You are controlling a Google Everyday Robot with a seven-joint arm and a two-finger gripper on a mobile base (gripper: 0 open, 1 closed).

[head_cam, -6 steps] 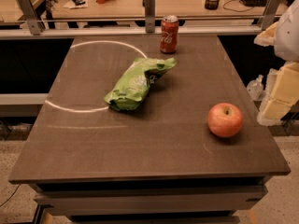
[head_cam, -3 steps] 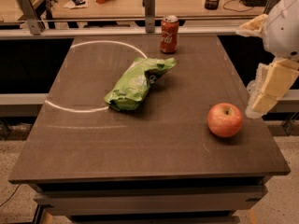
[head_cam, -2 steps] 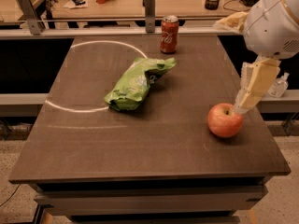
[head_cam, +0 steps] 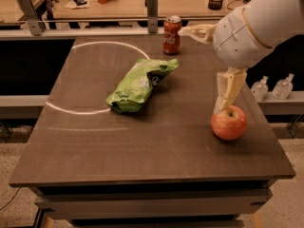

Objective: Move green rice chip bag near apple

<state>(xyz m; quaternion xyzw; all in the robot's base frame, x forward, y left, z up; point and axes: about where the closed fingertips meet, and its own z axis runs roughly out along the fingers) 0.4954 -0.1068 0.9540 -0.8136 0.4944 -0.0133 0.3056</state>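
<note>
The gripper (head_cam: 228, 91) is hovering just above the apple (head_cam: 229, 123); the green rice chip bag (head_cam: 140, 84) is lying well left of it.

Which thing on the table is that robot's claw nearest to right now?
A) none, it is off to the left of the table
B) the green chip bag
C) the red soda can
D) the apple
D: the gripper hangs just above the apple on the right, while the green rice chip bag lies well apart to its left.

White Coca-Cola script runs down the red soda can (head_cam: 172, 34), the pale print on the green rice chip bag (head_cam: 141, 84) is unreadable, and the gripper (head_cam: 227, 91) hangs just above the apple (head_cam: 229, 123).
</note>
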